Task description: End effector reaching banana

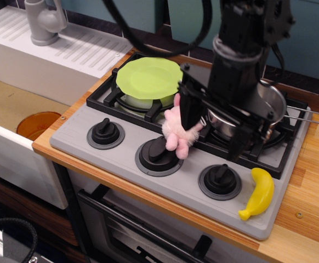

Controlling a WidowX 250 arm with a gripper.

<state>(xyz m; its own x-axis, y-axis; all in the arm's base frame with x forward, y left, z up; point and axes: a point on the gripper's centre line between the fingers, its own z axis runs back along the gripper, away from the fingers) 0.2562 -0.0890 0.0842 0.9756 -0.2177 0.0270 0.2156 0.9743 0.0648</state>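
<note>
End effector point(217, 131) hangs over the stove's back right burner, fingers point(188, 116) spread wide apart, nothing between them. One finger sits in front of the pink plush toy point(177, 133), the other in front of the steel pan point(269, 104). Banana point(258, 193) lies on the grey stove surface point(121, 164) at the front right corner, just right of the rightmost knob point(220, 179), apart from the fingers. Green plate point(148, 76) on back left burner.
</note>
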